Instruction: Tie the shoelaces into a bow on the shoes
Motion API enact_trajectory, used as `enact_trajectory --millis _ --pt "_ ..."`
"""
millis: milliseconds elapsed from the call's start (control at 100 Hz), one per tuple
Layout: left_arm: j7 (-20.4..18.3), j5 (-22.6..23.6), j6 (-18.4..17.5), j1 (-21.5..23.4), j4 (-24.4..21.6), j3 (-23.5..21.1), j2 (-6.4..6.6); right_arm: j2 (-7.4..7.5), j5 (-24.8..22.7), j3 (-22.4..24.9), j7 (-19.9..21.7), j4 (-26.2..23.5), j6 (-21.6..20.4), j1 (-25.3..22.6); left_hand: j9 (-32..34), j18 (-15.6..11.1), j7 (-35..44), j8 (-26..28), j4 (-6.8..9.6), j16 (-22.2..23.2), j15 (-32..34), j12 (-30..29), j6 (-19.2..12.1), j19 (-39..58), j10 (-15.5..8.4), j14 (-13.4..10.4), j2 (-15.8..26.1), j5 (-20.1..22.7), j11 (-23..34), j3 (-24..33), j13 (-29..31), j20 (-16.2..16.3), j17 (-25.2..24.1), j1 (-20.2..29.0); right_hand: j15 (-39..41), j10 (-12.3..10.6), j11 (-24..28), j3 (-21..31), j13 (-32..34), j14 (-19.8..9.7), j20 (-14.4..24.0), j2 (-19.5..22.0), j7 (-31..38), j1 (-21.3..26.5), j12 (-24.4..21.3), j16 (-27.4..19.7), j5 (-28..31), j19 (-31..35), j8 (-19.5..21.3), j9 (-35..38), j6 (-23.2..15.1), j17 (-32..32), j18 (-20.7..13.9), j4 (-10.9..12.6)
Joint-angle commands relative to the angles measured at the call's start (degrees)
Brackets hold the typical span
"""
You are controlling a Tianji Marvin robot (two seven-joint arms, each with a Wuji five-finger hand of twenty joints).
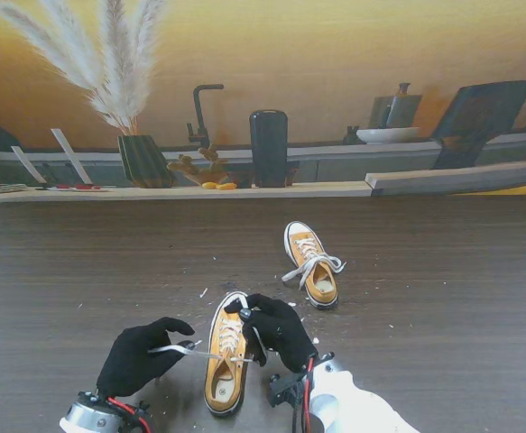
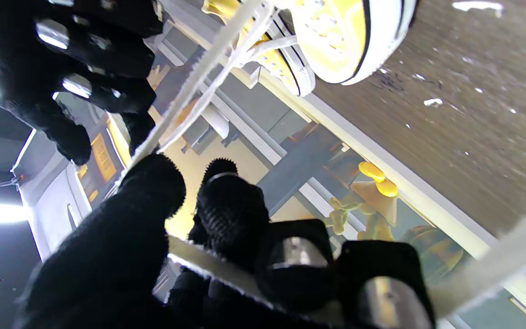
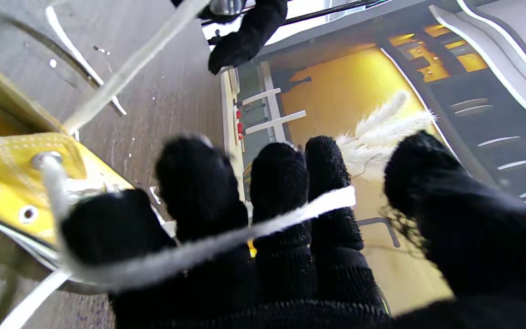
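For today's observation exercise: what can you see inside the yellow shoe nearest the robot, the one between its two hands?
Inside the near yellow shoe a tan insole shows at the heel opening. Farther in, the white laces and the right hand cover it, so the toe space cannot be seen.

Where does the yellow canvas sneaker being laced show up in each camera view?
Stand view: yellow canvas sneaker nearest me, between the left hand and right hand.
Left wrist view: its white toe cap, against the table.
Right wrist view: its eyelet panel.
Shared landmark: white lace.
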Motion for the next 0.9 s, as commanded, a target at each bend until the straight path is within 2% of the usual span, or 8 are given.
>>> enact_trajectory --millis 0,140,210,310,520,640,730,890 --pt "-1.51 -0.73 -0.58 -0.85 -0.04 -0.91 0.52 -0.23 -0.18 0.09 0.53 0.01 0.78 0.62 2.66 -3.22 0.67 -0.49 -1.26 1.48 3.37 0.98 -2.69 14.47 3.36 -3.87 2.06 2.02 0.66 -1.67 1.97 1.38 1.42 0.39 8.21 -2.50 2.71 2.78 2.03 -2.70 6.89 -2.69 3.01 1.83 1.84 3.51 1.17 9.92 -2.91 2.50 -2.35 4.42 -4.82 -3.25" --pt "-4.63 -3.83 -1.98 -1.96 0.12 -1.99 0.59 -0.04 -2.22 0.26 1.20 0.48 1.98 1.89 2.75 -3.01 1.05 -0.53 -1.39 1.47 3.39 0.96 -2.64 14.47 3.44 -3.74 2.24 2.12 0.63 -1.82 1.96 1.38 1.40 0.75 23.47 -4.09 6.96 3.62 2.21 -8.76 15.58 -4.50 7.04 4.17 5.62 11.17 1.74 26.61 -3.90 4.46 -3.14 7.57 -19.53 -5.60" --pt "-5.91 -4.73 -2.72 -2.52 0.13 -2.47 0.69 -0.02 -4.45 0.02 0.94 1.17 1.81 2.83 2.75 -2.91 1.22 -0.60 -1.45 1.47 3.39 0.95 -2.60 14.47 3.47 -3.72 2.35 2.13 0.60 -1.98 1.96 1.37 1.39 0.74 29.25 -4.44 8.62 2.88 2.29 -11.98 24.94 -4.39 9.95 5.68 7.23 15.02 1.90 27.55 -5.07 5.97 -3.63 9.13 -24.29 -6.25" --pt "-7.66 -6.05 -3.39 -3.33 0.04 -2.99 0.84 0.05 -6.66 0.03 0.88 1.72 2.64 4.04 2.75 -2.86 1.34 -0.70 -1.50 1.46 3.40 0.94 -2.64 14.47 3.42 -3.72 2.52 2.07 0.56 -2.08 1.96 1.37 1.39 0.77 31.38 -4.20 10.24 1.38 2.24 -11.96 32.81 -3.57 13.74 7.95 8.69 18.43 3.17 27.57 -6.39 8.67 -3.70 9.50 -23.48 -6.65" --pt "-10.79 -7.91 -4.23 -5.08 -0.52 -3.28 1.27 0.46 -18.13 -1.54 -0.17 5.17 1.58 7.47 2.80 -2.82 1.58 -0.86 -1.63 1.46 3.40 0.95 -2.68 14.47 3.53 -3.72 2.71 2.09 0.55 -2.32 1.96 1.35 1.39 0.76 31.76 -4.36 12.59 -1.40 2.20 -10.79 36.05 -0.61 13.91 9.57 11.62 21.29 5.07 27.57 -7.73 12.74 -3.79 9.30 -20.93 -6.31" --pt "-12.19 -8.04 -4.57 -6.12 -1.21 -3.37 1.56 0.57 -23.46 -3.09 -1.12 8.04 -0.34 9.50 2.79 -2.81 1.74 -0.89 -1.62 1.45 3.40 0.94 -2.88 14.47 3.41 -3.72 2.68 2.12 0.52 -2.37 1.96 1.35 1.39 0.79 31.48 -5.47 12.49 -1.05 2.33 -12.13 36.50 0.25 5.37 2.53 14.44 22.33 6.47 27.57 -7.64 13.53 -3.56 9.43 -21.86 -5.25" --pt "-13.36 -8.01 -4.75 -6.80 -2.02 -3.73 1.81 0.69 -25.67 -4.10 -1.18 9.72 -1.83 10.68 2.82 -2.81 1.88 -0.91 -1.59 1.45 3.40 0.93 -2.93 14.47 3.32 -3.72 2.64 2.15 0.48 -2.40 1.96 1.35 1.39 0.74 31.39 -5.80 12.53 -4.15 2.38 -13.15 36.55 2.33 -4.43 -3.97 15.29 22.46 8.51 27.57 -1.46 13.30 -2.54 9.54 -22.82 2.00" --pt "-15.69 -8.69 -5.10 -8.43 -3.15 -4.38 2.22 1.34 -28.88 -5.61 0.03 11.41 -4.05 12.21 2.90 -2.80 2.12 -0.99 -1.49 1.45 3.40 0.92 -2.98 14.47 3.19 -3.72 2.52 2.15 0.42 -2.34 1.96 1.34 1.39 0.71 31.25 -6.90 12.96 -12.63 2.48 -15.09 36.45 0.61 -7.61 -6.28 16.11 22.52 6.82 27.57 0.67 12.20 -1.27 9.75 -24.70 1.55"
